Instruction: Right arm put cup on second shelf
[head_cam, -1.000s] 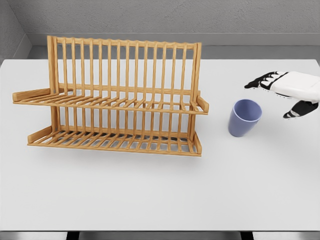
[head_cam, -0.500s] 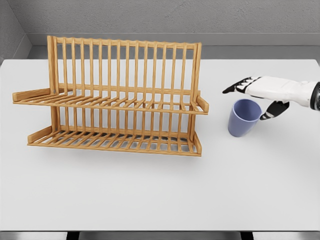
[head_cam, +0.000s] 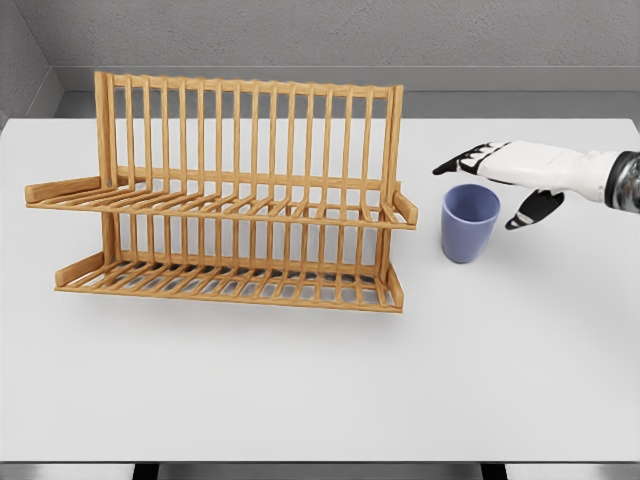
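A blue cup [head_cam: 469, 222] stands upright on the white table [head_cam: 300, 380], just right of the wooden two-tier dish rack [head_cam: 230, 195]. My right hand [head_cam: 492, 184] comes in from the right edge and hovers over the cup's far right side. Its fingers [head_cam: 462, 161] are spread above and behind the rim, with the thumb [head_cam: 530, 211] pointing down to the right of the cup. The hand holds nothing. Both rack shelves carry nothing. The left arm does not show.
The rack's upper shelf [head_cam: 215, 205] ends at a raised lip [head_cam: 405, 208] close to the cup. A grey wall [head_cam: 320, 40] runs behind the table's far edge.
My right hand has moved left toward the rack and now reaches over the cup. The cup has shifted left and stands straighter than before.
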`<control>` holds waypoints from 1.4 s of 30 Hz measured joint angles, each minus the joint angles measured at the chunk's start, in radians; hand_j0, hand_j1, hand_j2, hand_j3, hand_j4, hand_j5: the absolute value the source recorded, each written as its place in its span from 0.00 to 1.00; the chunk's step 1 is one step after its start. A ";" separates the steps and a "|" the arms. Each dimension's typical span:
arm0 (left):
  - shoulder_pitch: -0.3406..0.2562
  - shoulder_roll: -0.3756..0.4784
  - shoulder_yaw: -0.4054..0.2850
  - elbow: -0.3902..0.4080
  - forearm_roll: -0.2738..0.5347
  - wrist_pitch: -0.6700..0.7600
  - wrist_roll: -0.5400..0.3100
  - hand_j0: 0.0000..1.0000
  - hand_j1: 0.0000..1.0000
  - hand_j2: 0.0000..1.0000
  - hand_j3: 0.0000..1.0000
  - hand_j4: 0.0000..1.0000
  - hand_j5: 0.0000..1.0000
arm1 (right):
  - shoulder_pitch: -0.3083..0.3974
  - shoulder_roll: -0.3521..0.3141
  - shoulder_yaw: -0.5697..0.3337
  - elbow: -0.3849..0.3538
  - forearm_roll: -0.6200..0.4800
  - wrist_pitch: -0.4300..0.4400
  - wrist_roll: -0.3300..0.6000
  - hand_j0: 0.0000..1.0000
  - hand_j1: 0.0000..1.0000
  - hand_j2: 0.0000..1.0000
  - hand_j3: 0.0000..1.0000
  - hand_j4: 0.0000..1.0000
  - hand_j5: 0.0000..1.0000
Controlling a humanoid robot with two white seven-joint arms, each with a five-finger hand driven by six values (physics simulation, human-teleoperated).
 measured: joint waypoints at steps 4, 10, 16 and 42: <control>0.000 0.000 0.000 0.000 0.000 0.000 0.000 1.00 1.00 1.00 1.00 1.00 1.00 | -0.008 0.011 0.003 0.007 0.000 -0.002 0.000 1.00 1.00 1.00 1.00 1.00 1.00; 0.000 0.000 0.000 0.000 0.000 0.000 0.000 1.00 1.00 1.00 1.00 1.00 1.00 | -0.008 0.013 0.019 0.009 0.000 -0.009 0.000 1.00 1.00 1.00 1.00 1.00 1.00; 0.000 0.000 0.000 0.000 0.000 0.000 0.000 1.00 1.00 1.00 1.00 1.00 1.00 | -0.008 0.012 0.022 0.006 0.000 -0.010 0.000 1.00 1.00 1.00 1.00 1.00 1.00; 0.000 0.000 0.000 0.000 0.000 0.000 0.000 1.00 1.00 1.00 1.00 1.00 1.00 | -0.003 0.012 0.073 0.041 0.000 -0.008 -0.001 0.66 0.66 0.66 0.66 0.66 0.66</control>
